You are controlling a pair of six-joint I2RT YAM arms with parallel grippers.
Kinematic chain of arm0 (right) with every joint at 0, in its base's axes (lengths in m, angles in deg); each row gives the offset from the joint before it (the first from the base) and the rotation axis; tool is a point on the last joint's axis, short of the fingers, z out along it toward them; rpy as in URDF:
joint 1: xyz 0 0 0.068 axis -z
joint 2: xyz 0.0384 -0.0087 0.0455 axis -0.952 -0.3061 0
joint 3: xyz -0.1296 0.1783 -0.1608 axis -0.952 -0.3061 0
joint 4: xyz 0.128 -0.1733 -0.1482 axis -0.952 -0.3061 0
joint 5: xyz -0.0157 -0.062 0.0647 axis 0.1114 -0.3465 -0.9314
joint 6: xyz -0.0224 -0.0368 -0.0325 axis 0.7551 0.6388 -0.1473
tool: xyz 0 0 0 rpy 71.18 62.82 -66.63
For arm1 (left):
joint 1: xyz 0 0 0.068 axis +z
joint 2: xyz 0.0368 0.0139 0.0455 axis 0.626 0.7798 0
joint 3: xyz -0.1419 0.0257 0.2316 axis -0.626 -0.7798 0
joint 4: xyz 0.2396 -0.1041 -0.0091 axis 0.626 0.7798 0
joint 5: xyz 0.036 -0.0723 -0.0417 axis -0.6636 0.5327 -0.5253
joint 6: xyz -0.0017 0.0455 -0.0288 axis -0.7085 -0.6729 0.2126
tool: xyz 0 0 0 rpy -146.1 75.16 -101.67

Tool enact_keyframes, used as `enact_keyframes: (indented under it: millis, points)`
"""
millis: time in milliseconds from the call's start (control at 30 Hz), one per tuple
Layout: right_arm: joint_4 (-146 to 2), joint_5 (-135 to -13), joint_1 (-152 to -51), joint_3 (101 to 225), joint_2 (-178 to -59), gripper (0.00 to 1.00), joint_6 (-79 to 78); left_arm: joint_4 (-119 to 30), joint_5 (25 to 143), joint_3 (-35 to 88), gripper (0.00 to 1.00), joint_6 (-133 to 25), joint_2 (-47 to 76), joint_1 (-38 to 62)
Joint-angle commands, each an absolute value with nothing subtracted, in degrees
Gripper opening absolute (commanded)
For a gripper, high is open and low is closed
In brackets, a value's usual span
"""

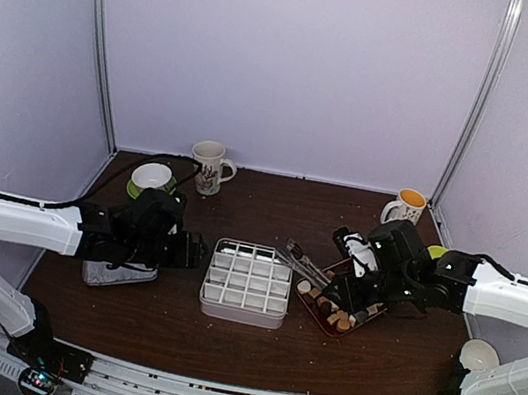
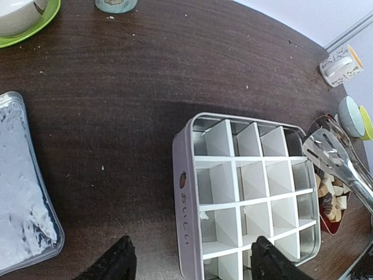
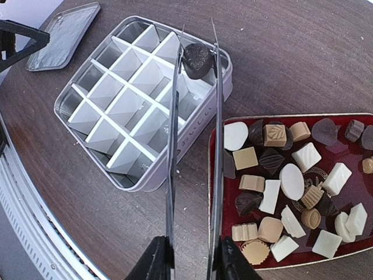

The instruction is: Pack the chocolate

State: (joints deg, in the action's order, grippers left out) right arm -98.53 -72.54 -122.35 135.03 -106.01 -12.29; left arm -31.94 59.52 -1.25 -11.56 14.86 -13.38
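Observation:
A dark chocolate [image 3: 197,60] is pinched between the tips of the long metal tongs [image 3: 173,146], just above an edge cell of the white-gridded tin [image 3: 195,135]. My right gripper [image 3: 195,263] is shut on the tongs' two arms. Many more brown, tan and white chocolates [image 3: 291,181] lie on the red tray [image 3: 227,213] beside the tin. My left gripper [image 2: 189,265] is open. Its fingers [image 2: 116,263] hover beside the tin's left side without touching it. All cells in view are empty. From above, the tin [image 1: 242,308] sits between both grippers.
The tin's silver lid [image 1: 117,274] lies left of the tin under the left arm. A white bowl on a green plate [image 1: 151,179] and a patterned mug [image 1: 211,165] stand at the back left. A yellow-lined mug [image 1: 406,207] stands back right, a white cup [image 1: 478,353] at the right.

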Motion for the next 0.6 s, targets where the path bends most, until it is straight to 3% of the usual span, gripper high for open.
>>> enact_keyframes:
  millis: [0, 167, 367, 567]
  points:
    - [-97.0, -70.1, -122.7, 136.9, -106.3, 0.36, -11.9, -33.3, 58.1, -1.9, 0.75, -11.9, 13.4, -12.9]
    - [-96.9, -70.0, -122.7, 137.0, -105.9, 0.45, -11.9, -33.0, 57.8, -1.9, 0.84, -12.0, 13.2, -12.9]
    - [-97.8, -68.8, -122.7, 137.5, -104.3, 0.46, -11.9, -31.7, 56.7, -1.9, 0.98, -11.9, 12.5, -12.9]
    - [-99.5, -66.3, -122.8, 137.2, -100.0, 0.44, -12.2, -30.2, 55.3, -2.6, 0.98, -10.5, 11.8, -12.4]
